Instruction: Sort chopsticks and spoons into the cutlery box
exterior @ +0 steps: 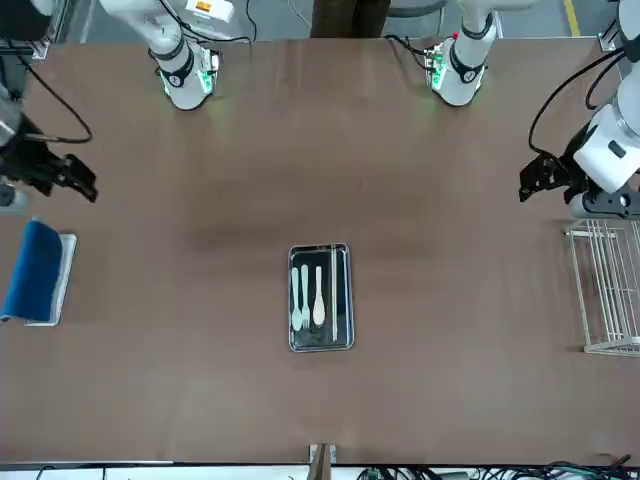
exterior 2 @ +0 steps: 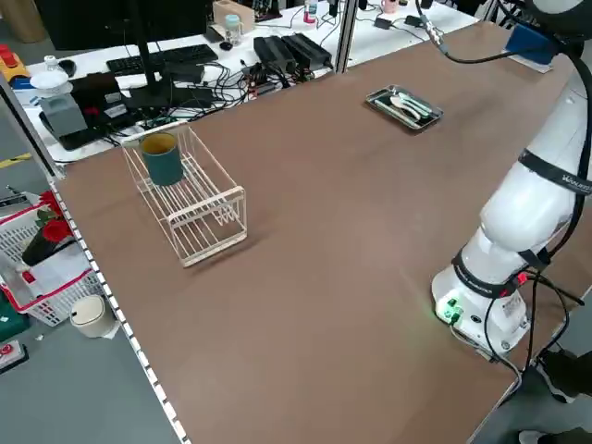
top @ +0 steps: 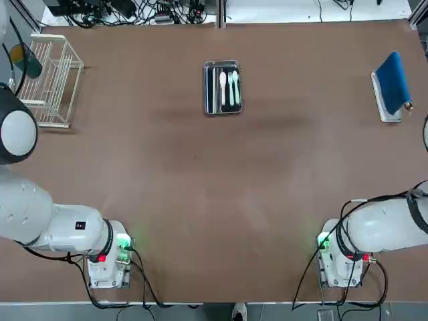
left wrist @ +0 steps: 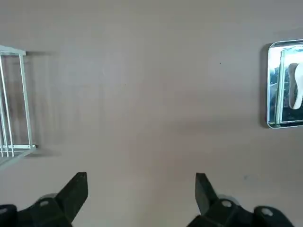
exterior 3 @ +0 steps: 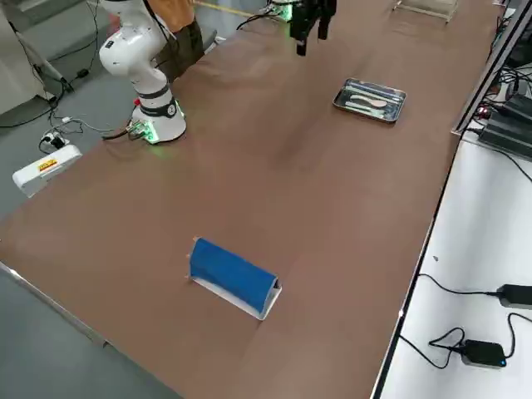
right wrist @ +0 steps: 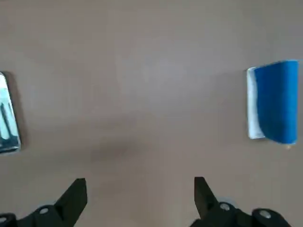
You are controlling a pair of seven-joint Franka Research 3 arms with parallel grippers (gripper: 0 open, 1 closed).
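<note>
1. One cutlery box [top: 223, 110] sits on the tabletop [top: 200, 200], holding two white spoons [exterior: 319, 308], one fork [exterior: 305, 290] and chopsticks [exterior: 334, 300] too closely laid to count
2. One wire rack [exterior 2: 205, 215] carries one cup [exterior 2: 163, 161]; one blue-topped holder [exterior 3: 233, 274] stands well apart
3. The left end effector [left wrist: 141, 174], wide open and empty, hovers near the rack; the right [right wrist: 140, 178], likewise, near the holder

Your arms: chunky white shells with black bands

You've got green-lit spots near the bases plus little red bits — and loose black cables looping alongside. Your left gripper [left wrist: 142, 187] and right gripper [right wrist: 140, 189] have matte black, angular fingers [left wrist: 75, 194], with round silvery screws behind them.
</note>
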